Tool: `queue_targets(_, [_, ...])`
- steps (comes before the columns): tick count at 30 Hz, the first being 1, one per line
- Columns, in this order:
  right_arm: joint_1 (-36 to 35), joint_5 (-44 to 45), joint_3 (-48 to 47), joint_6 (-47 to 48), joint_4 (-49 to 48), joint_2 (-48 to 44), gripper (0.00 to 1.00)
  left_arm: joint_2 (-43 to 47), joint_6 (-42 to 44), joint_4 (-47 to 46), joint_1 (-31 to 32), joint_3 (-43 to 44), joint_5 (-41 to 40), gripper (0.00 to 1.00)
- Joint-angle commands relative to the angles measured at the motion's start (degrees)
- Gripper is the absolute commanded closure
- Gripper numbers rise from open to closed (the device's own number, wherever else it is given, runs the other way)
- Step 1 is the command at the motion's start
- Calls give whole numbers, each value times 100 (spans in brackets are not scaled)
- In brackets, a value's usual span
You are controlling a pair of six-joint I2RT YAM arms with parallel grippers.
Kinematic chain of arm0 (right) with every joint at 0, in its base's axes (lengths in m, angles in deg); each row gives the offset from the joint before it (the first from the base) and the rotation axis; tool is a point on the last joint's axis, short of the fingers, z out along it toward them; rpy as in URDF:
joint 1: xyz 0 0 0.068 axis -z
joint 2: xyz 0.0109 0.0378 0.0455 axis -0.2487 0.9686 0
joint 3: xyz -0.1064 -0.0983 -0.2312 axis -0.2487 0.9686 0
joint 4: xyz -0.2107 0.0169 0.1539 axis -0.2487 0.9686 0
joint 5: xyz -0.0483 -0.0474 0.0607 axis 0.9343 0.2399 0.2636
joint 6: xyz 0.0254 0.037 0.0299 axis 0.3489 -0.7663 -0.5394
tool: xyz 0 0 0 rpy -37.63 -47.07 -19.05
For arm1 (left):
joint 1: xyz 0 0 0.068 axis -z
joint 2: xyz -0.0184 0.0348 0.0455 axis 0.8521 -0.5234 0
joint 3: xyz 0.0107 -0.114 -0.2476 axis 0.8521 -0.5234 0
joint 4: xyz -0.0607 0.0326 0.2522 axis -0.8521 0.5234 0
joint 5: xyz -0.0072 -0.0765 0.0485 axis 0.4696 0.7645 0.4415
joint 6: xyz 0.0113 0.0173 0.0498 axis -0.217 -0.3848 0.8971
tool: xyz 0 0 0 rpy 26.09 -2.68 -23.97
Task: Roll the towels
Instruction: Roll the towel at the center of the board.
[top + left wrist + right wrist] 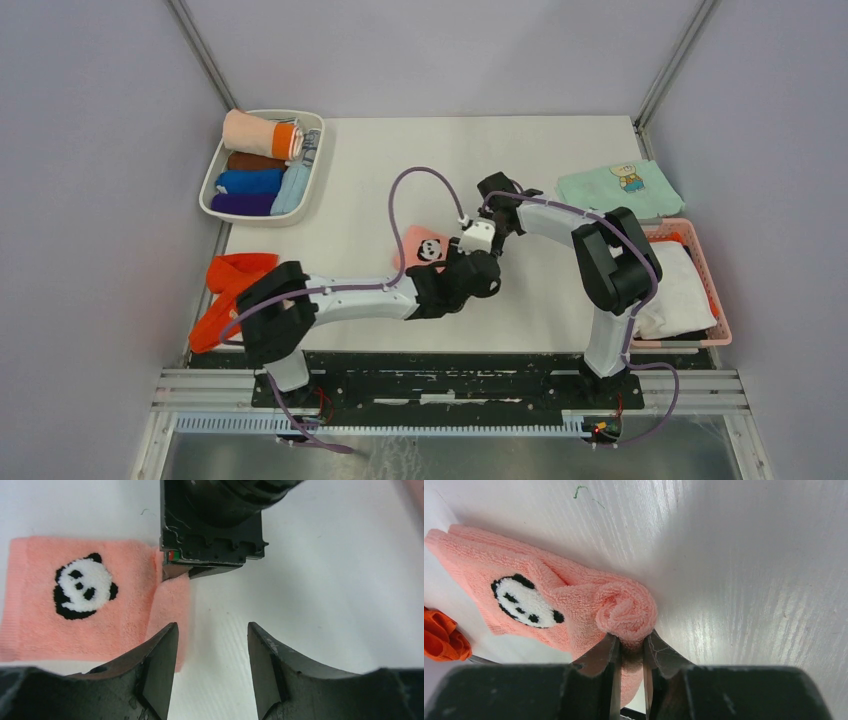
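The pale pink towel [418,246] with a panda print lies flat mid-table, its right edge curled into a small roll [626,607]. My right gripper [630,642] is shut on the end of that roll, reaching down from above [472,238]. Just near of the roll, my left gripper [212,635] is open over bare table, with nothing between its fingers. Its left finger [160,650] overlaps the towel's [75,600] right edge. In the top view it [455,260] sits right beside the towel. Red-orange towels [225,290] lie heaped at the table's left edge, also seen as red-orange towels [441,637] in the right wrist view.
A white tray [312,180] at the back left holds several rolled cloths. A mint-green cloth [620,187] with a cartoon print lies at the back right. Below it stands a pink basket [712,290] with white cloth inside. Both arms crowd the table's middle.
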Motion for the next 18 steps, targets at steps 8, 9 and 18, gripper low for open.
queue_targets(8, [-26, 224, -170, -5, 350, -104, 93, -1455, 1697, 464, 500, 992, -2082, 40])
queue_targets(9, [-28, 212, -170, -5, 343, -100, 93, -1531, 1739, 462, 508, 1033, -2110, 40])
queue_targets(18, [-23, 106, -172, -21, 279, -70, 93, -2107, 1822, 793, 526, 1374, -2270, 40])
